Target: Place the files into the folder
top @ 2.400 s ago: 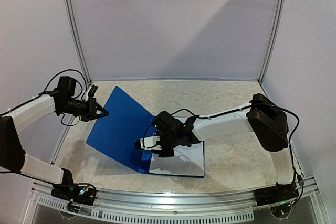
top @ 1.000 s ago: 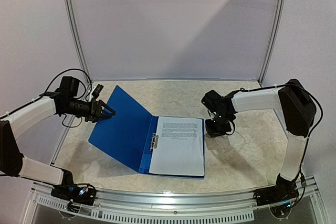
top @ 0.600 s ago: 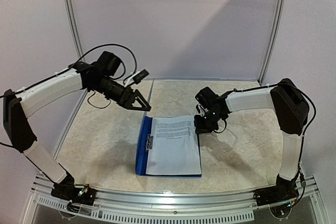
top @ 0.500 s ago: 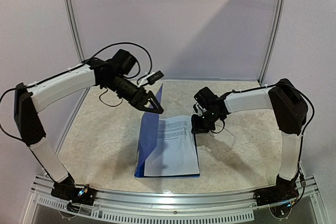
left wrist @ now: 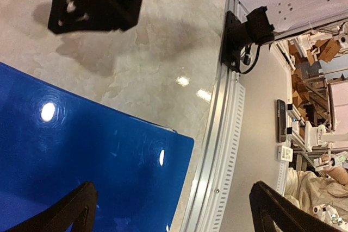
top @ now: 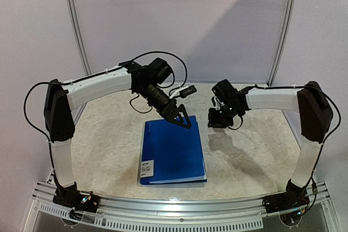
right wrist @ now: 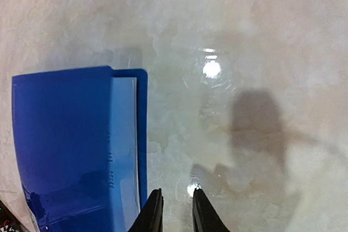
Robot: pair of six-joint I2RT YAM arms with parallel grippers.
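Two robot arms reach over a pale marbled counter. A royal-blue folder lies almost closed near the front middle, cover up, with a small white label at its near left corner. White files show as a thin edge between its covers. The left end effector hovers above the folder's far right corner, fingers spread wide, grasping nothing. The right end effector hangs over bare counter just beside that corner, fingers nearly together, empty.
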